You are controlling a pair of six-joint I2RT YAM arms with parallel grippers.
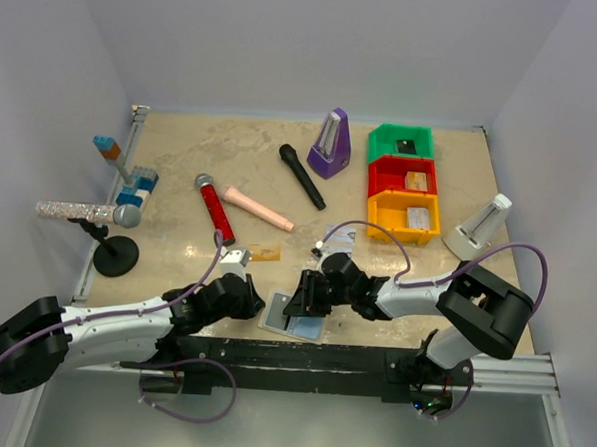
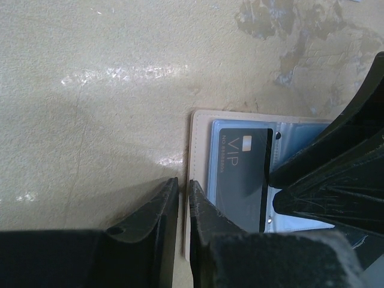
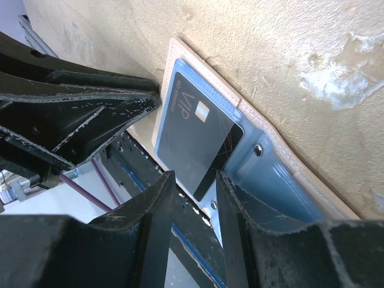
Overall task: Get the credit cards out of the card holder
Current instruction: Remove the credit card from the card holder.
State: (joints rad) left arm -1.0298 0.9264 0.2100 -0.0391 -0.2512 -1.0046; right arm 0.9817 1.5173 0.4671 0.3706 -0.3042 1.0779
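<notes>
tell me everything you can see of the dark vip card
The dark card is a thin, glossy charcoal rectangle printed VIP in pale letters, with a small light chip square. It lies flat in a light blue pocket of the open card holder, one corner sticking out. The right gripper has its jaws open either side of that corner.

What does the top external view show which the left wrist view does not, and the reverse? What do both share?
Only the top view: the whole table, the coloured bins, a purple metronome and an orange-tan card lying loose. Only the left wrist view: the word VIP on the dark card. Both: the open card holder, with the left hand and the right hand at it.
</notes>
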